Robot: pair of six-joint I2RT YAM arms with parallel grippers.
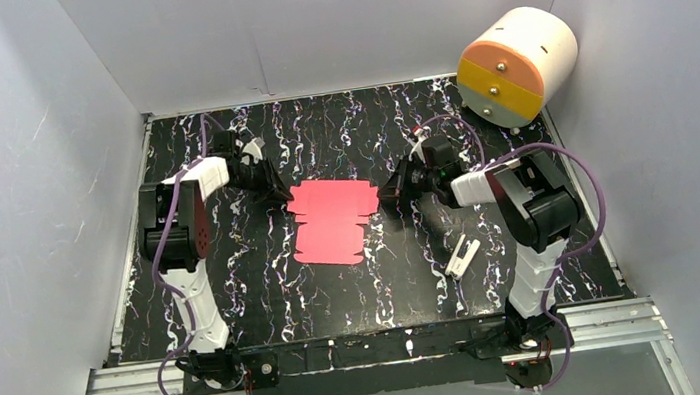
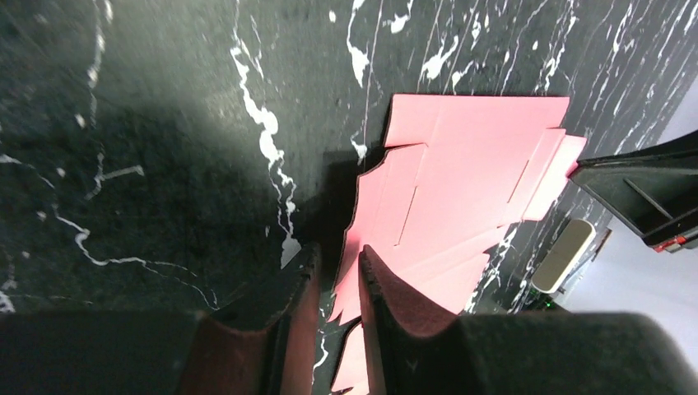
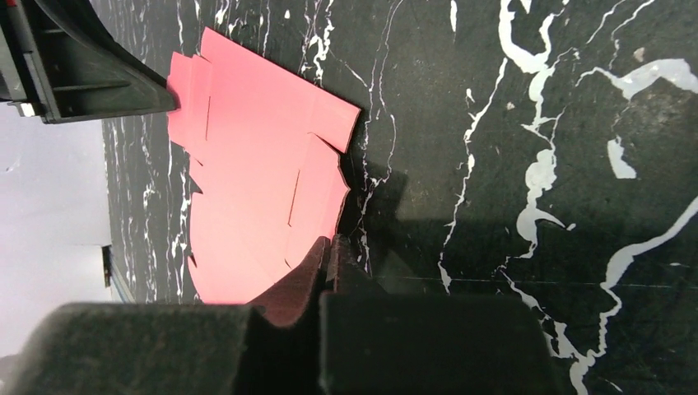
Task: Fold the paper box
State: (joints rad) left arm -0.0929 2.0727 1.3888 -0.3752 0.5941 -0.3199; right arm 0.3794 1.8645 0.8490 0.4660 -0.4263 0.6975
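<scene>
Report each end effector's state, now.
Left end effector: narrowly open, fingers astride the edge of the pink-red flat notched card sheet, not visibly clamped.
Right end effector: closed, apparently pinching that sheet's edge.

Paper box (image 1: 333,222) on table (image 1: 238,302); cylinder (image 1: 517,66) behind-R.

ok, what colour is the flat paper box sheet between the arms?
The paper box is plain pink-red, no print. Shows best in the top external view.
</scene>
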